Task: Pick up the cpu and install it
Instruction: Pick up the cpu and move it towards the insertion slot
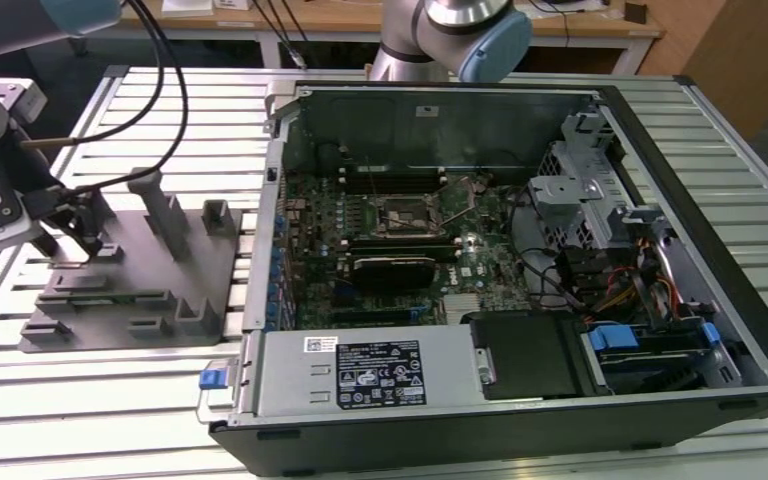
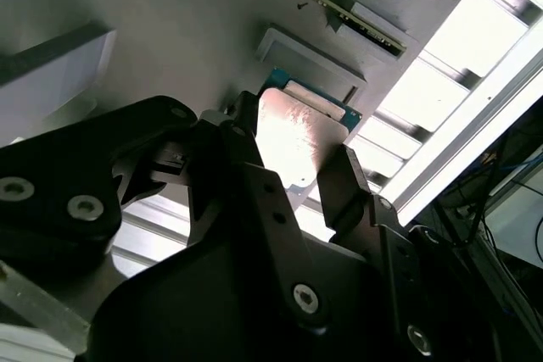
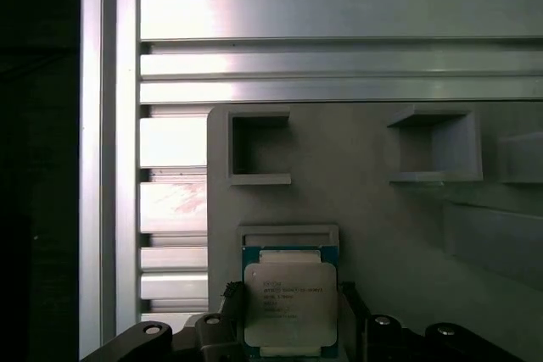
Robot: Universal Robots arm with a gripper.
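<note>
Beneath the tool [image 1: 75,245] a grey plastic holder [image 1: 131,275] with upright posts and square pockets lies flat on the slatted aluminium bench [image 1: 91,400]. Well apart from the tool, beyond the holder's other edge, an open computer case [image 1: 438,125] lies on its side. Inside it are a green motherboard [image 1: 357,270], a silver power supply [image 1: 357,375] and bundled cables [image 1: 611,280].

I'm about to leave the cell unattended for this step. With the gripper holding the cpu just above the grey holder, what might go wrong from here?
1. The gripper holds the cpu just above the grey holder; an off-centre hold on its thin edges might tilt or drop it.
2. Upright posts stand close beside the gripper, so a sideways lift might clip them.
</note>
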